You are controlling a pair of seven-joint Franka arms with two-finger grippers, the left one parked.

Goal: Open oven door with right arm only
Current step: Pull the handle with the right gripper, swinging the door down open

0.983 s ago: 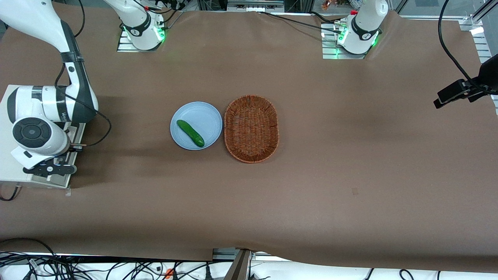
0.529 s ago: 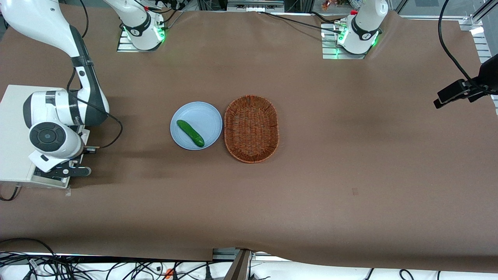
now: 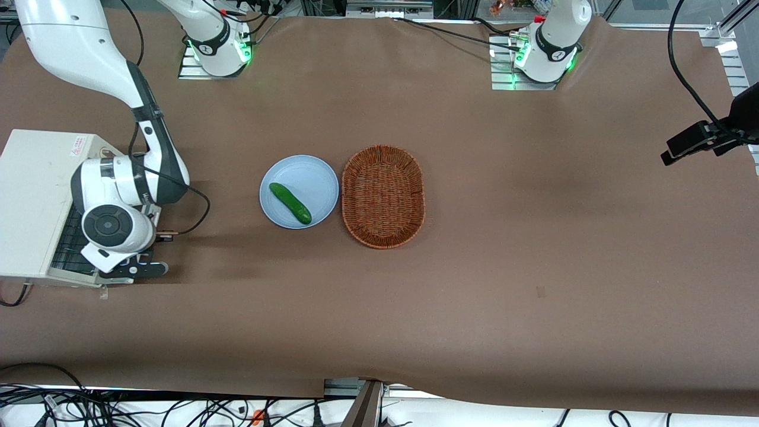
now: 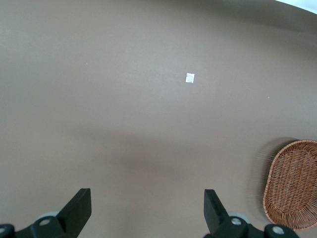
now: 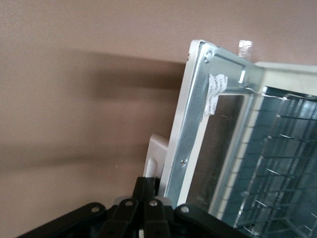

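The cream-white toaster oven (image 3: 35,196) stands at the working arm's end of the table. The right arm (image 3: 112,222) hangs over the oven's front, and its wrist hides most of the oven door in the front view. In the right wrist view the oven door (image 5: 198,119) stands partly swung open, showing its silver metal frame and glass window. The gripper (image 5: 151,182) has its black fingers pressed together, against the cream end of the door's handle (image 5: 155,152). The gripper also shows in the front view (image 3: 135,270). The wire rack (image 3: 68,240) shows inside the oven.
A blue plate (image 3: 308,172) holding a green cucumber (image 3: 290,203) lies mid-table, with a brown wicker basket (image 3: 383,196) beside it toward the parked arm's end. A black cable (image 3: 198,207) loops from the wrist over the brown cloth.
The right arm has moved away from the oven toward the plate, and the door has swung open with it. The oven's wire rack has come into view.
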